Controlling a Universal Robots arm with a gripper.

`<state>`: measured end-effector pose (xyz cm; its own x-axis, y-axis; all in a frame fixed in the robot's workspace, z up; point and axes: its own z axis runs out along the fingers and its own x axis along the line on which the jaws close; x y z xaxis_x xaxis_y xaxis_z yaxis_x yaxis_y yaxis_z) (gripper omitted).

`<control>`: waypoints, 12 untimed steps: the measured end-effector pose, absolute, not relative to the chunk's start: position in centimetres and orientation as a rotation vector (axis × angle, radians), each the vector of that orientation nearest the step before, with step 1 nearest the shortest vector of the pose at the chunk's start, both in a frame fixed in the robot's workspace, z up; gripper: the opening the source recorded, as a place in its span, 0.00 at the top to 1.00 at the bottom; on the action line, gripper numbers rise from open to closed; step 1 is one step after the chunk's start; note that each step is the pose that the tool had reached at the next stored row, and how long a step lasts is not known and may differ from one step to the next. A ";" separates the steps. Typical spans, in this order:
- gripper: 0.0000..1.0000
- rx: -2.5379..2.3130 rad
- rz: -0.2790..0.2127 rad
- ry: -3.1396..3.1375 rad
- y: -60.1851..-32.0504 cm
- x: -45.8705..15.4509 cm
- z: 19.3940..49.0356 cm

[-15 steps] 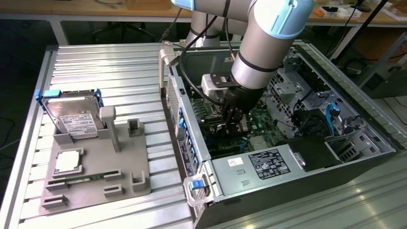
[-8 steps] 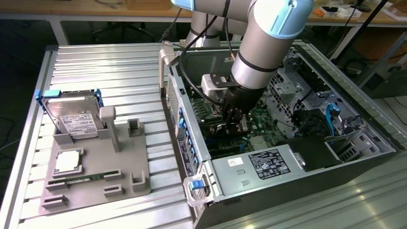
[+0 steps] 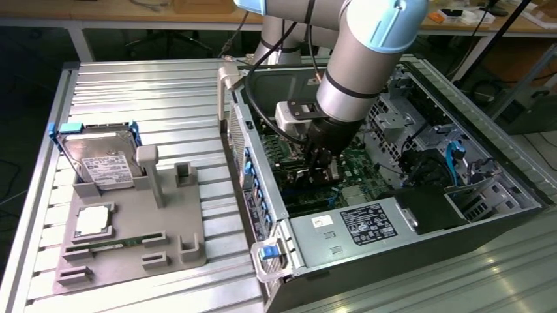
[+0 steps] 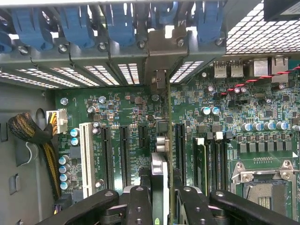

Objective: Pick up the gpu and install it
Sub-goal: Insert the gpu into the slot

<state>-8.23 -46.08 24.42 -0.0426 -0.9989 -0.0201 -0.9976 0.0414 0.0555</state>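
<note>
Arm's jaws clamped on gpu (image 4: 160, 176) held edge-on, low over mobo (image 4: 126, 117) slots inside open PC case (image 3: 366, 228)

You've got a silver-grey arm (image 3: 361, 65), light-blue joint caps, black cable alongside, black gripper (image 4: 161, 204) with screw-dotted fingers (image 4: 139, 206).

The arm reaches steeply down, its end effector (image 4: 161, 197) apparently clamped closed.

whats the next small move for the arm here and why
Probably a slow, straight press toward the motherboard: the gripper holds the gpu edge-on inside the computer case, its silver bracket at the rear slot openings, apparently lined up over an expansion slot.
</note>
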 end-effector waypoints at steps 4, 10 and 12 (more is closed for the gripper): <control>0.73 2.157 -0.084 -2.249 -46.1 -8.2 24.3; 0.73 2.157 -0.084 -2.250 -46.1 -8.2 24.3; 0.73 2.157 -0.084 -2.250 -46.1 -8.2 24.3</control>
